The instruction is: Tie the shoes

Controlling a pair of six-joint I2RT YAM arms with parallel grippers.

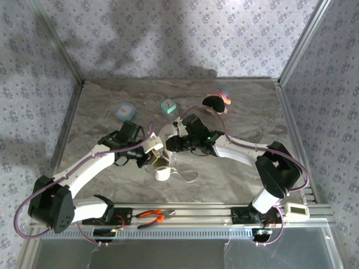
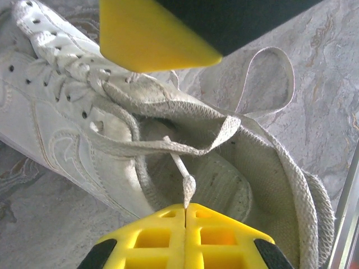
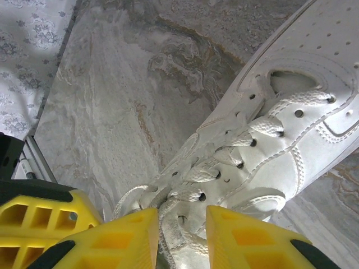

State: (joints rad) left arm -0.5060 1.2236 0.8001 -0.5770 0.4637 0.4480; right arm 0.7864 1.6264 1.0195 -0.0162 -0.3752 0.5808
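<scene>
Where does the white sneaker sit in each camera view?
Top external: sneaker at picture centre.
Left wrist: sneaker across left and centre, its lace pinched by the left end effector.
Right wrist: sneaker diagonal, upper right to bottom centre.
Shared landmark: grey marbled tabletop.

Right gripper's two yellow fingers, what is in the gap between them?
The white sneaker's laced top lies there. The right wrist view shows the right gripper open, with the crossed laces running down into the gap.
</scene>
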